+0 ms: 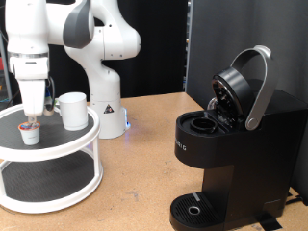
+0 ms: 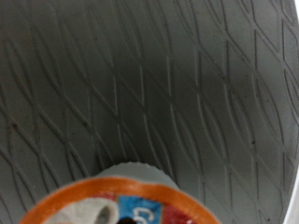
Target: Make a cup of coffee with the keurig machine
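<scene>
1. While the keurig [image 1: 229, 135] stands lid-raised at the exterior view's 3 o'clock, the pincer [image 1: 32, 117] hangs over the pod [image 1: 31, 133]; grip state cannot be told.
2. Cup [image 1: 73, 111]: on the rack [image 1: 58, 144], at 2 o'clock from the pod.
3. Worktop [image 1: 135, 183]: wooden.

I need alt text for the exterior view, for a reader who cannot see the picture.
A white robot arm lowers its gripper over a small pod on the top shelf of a round two-tier stand, next to a white mug. At the exterior view's right, a black Keurig machine stands on the wooden table with its lid raised.
</scene>
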Tool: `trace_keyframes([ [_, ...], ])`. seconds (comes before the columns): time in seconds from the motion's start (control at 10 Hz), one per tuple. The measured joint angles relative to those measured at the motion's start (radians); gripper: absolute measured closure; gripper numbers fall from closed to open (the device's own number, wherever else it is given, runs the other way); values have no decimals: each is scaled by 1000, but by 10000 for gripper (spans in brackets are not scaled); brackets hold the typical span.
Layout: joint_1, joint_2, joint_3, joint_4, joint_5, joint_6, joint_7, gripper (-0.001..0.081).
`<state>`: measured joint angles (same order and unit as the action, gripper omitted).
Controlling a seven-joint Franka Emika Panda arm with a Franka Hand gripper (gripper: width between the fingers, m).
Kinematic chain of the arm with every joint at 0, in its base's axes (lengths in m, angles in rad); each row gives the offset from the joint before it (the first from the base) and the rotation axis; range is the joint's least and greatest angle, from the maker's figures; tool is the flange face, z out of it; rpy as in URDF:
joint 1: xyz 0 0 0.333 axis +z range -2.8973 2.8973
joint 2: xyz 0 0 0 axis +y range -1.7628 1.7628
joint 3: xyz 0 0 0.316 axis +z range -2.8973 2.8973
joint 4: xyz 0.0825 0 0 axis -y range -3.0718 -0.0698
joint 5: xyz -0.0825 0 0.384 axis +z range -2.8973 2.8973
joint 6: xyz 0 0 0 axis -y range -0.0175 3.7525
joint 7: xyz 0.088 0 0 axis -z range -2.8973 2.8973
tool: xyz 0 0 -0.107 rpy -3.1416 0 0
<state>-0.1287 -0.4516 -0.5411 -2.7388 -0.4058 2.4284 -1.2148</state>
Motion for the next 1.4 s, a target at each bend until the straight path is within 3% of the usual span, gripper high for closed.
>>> trace_keyframes([
  [0.2,0,0,0,0,0,0,0,545],
  [0.3,0,0,0,0,1,0,0,545],
  [0.5,0,0,0,0,1,0,0,227],
  [0.6,0,0,0,0,1,1,0,227],
  [0.7,0,2,0,-1,1,10,0,66],
  [0.8,0,9,0,-4,1,25,1,66],
  [0.9,0,20,0,-10,0,46,1,12],
  [1.4,-4,80,-2,-20,6,119,1,6],
])
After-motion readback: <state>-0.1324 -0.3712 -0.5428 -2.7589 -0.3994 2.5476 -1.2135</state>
